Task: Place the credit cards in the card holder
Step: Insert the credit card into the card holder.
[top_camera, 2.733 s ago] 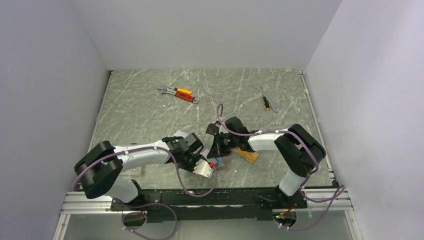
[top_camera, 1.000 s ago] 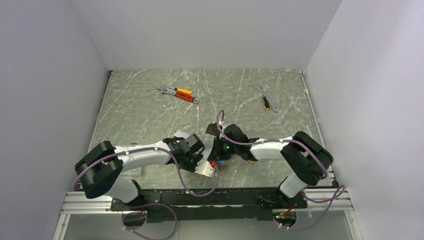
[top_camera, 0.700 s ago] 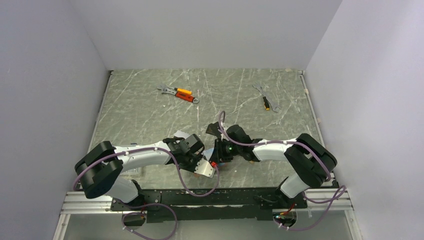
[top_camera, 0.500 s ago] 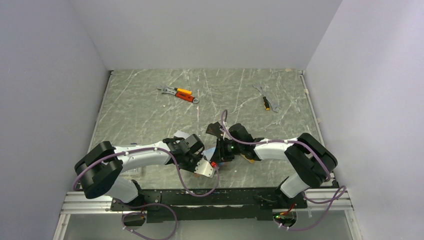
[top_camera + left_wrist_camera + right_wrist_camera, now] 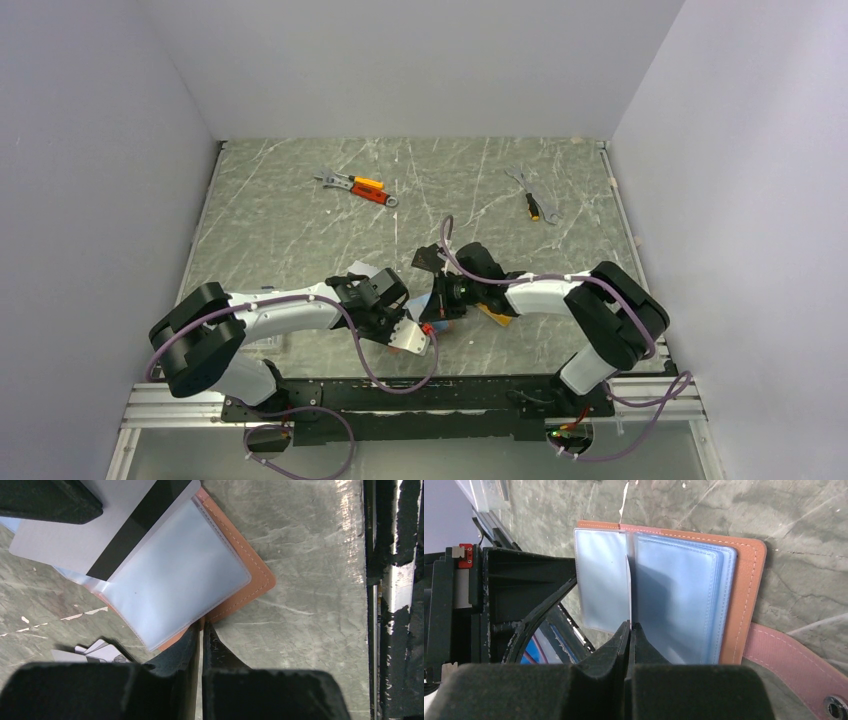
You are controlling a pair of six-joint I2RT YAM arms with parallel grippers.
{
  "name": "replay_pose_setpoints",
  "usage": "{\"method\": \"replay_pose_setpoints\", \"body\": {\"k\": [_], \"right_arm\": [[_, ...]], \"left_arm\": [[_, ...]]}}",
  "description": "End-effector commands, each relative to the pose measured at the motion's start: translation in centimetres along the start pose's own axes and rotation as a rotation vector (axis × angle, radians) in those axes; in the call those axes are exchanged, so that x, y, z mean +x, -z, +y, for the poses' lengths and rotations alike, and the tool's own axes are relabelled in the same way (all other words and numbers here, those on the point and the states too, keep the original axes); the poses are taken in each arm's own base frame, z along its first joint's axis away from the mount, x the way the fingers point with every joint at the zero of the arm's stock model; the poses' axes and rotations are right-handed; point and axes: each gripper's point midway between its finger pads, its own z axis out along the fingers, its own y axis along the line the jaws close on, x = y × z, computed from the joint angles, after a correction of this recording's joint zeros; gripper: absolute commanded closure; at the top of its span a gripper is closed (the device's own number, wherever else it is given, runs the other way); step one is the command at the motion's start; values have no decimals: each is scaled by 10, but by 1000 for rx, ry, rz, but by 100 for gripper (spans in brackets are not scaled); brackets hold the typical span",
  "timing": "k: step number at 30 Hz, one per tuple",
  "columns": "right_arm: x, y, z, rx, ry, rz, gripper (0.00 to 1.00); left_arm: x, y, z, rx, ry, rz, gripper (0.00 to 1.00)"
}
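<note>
The card holder lies open on the table near the front edge, its clear sleeves facing up inside a reddish-brown leather cover. My left gripper is shut on the cover's edge. My right gripper is shut on a silver-grey credit card with a dark stripe. It holds the card on edge over the sleeves, the lower end at a sleeve's mouth. In the top view an orange-gold card lies under the right forearm. A black card lies just behind the grippers.
Orange-handled tools lie at the back left and a small wrench at the back right. The black base rail runs along the table's near edge, close to the holder. The holder's pink snap strap lies to one side.
The right gripper has closed on the silver-grey card, and its forearm has shifted slightly. The left arm and the card holder have stayed put.
</note>
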Motion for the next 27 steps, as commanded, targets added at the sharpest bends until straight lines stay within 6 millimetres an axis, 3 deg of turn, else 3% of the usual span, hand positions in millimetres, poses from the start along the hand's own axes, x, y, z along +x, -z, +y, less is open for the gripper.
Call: {"method": "replay_pose_setpoints", "body": {"k": [1,15,27], "right_arm": [[-15,-4,1,5,26,-36,100],[-22,-12,1,-27,11,-67,100],[7,-6,-7,-36,-30,-36,100]], "left_arm": [[-1,-7,-7,24,5,-12,91],[-3,-8,-8,30,-3,-7,92],[2,-5,-5,12,0,19,92]]}}
